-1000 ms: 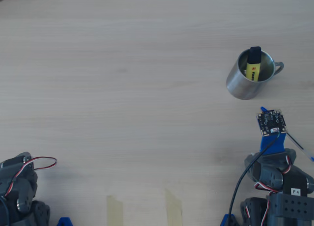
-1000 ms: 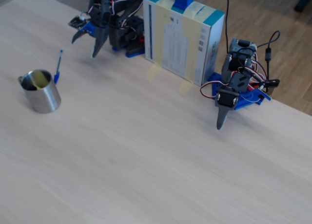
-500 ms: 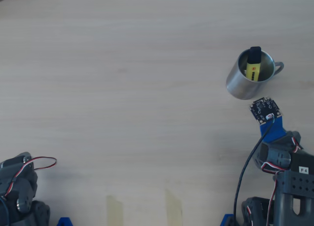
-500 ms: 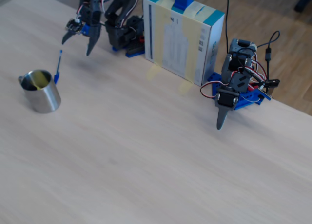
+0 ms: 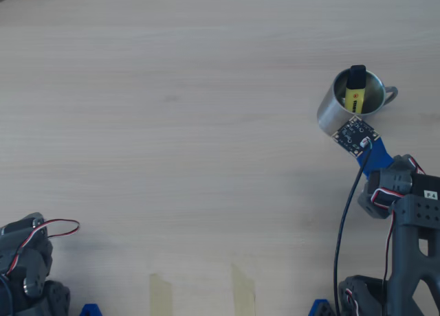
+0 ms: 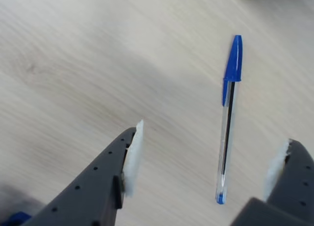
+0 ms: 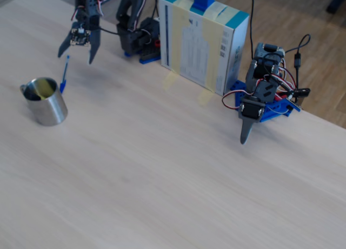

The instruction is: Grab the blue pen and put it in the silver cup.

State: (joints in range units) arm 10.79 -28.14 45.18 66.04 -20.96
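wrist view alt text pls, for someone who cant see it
A blue pen with a clear barrel lies flat on a pale wooden table, cap pointing toward the top of the picture, between the two dark fingers of the open gripper, nearer the right one. The white-padded fingers are not touching the pen.
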